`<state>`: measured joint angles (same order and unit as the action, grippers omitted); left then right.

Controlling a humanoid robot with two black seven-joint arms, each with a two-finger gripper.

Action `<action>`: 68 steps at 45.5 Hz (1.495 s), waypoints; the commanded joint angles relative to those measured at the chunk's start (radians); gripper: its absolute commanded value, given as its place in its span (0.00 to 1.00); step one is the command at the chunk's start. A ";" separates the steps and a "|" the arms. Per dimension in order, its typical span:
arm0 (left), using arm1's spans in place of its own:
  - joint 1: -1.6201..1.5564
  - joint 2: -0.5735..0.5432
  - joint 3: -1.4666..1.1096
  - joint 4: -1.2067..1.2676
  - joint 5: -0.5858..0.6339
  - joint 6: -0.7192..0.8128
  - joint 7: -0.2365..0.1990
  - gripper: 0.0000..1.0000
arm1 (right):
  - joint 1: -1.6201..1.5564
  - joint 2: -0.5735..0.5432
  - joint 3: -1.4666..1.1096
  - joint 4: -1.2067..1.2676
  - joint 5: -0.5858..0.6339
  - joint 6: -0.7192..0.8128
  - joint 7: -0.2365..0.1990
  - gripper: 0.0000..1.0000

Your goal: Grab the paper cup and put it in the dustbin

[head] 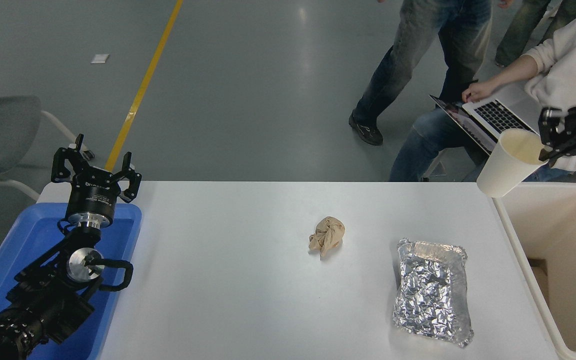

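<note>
Paper cup (510, 162) hangs tilted, rim clamped in right gripper (548, 145) jaws; left gripper (96, 167) jaws spread.

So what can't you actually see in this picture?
- Right gripper, head view: cut off by the right edge; only its tip shows at the paper cup.
- Dustbin: right and bottom edges cut it off, hiding part of its inside.
- Standing person: cut off by the top edge.

Robot lab — taped floor line (140, 90), laptop (488, 120)
</note>
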<state>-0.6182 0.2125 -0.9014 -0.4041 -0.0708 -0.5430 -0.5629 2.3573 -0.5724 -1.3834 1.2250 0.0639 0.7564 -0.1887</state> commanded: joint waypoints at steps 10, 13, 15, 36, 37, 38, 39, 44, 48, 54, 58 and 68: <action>0.000 0.001 0.001 0.001 0.000 0.000 0.000 0.99 | 0.125 0.002 -0.005 0.007 -0.035 0.029 0.000 0.00; 0.000 0.001 0.001 0.001 0.000 0.000 0.000 0.99 | 0.123 0.000 -0.006 0.007 -0.036 0.029 0.000 0.00; 0.000 -0.001 0.001 0.001 0.000 0.000 0.000 0.99 | 0.120 0.002 -0.006 0.007 -0.039 0.029 0.000 0.00; 0.000 -0.001 0.001 0.001 0.000 0.000 0.000 0.99 | 0.047 -0.087 -0.054 -0.051 -0.044 0.029 0.000 0.00; 0.000 -0.001 0.001 0.001 0.000 0.000 0.000 0.99 | 0.028 -0.093 -0.060 -0.065 -0.044 0.029 0.000 0.00; 0.000 0.001 0.001 -0.001 0.000 0.000 0.000 0.99 | 0.010 -0.098 -0.069 -0.077 -0.044 0.029 0.000 0.00; 0.000 -0.001 0.001 0.001 0.000 0.000 0.000 0.99 | -0.010 -0.102 -0.075 -0.093 -0.041 0.029 -0.001 0.00; 0.000 -0.001 0.001 -0.001 0.000 0.000 0.000 0.99 | -0.105 -0.158 -0.080 -0.157 -0.039 0.029 0.000 0.00; 0.000 0.001 -0.001 -0.001 0.000 0.000 0.000 0.99 | -0.232 -0.219 -0.056 -0.217 -0.039 -0.020 0.000 0.00; 0.000 0.001 0.001 -0.001 0.000 0.000 0.000 0.99 | -0.483 -0.244 0.015 -0.297 -0.032 -0.239 0.005 0.00; 0.000 0.001 -0.001 -0.001 0.000 0.000 0.000 0.99 | -0.601 -0.247 0.050 -0.331 -0.027 -0.362 0.005 0.00; 0.000 -0.001 -0.001 -0.001 0.000 0.000 0.000 0.99 | -0.960 -0.247 0.285 -0.407 0.008 -0.627 0.006 0.00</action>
<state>-0.6182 0.2126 -0.9013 -0.4044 -0.0707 -0.5430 -0.5630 1.7627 -0.8003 -1.2901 0.9244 0.0447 0.3871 -0.1842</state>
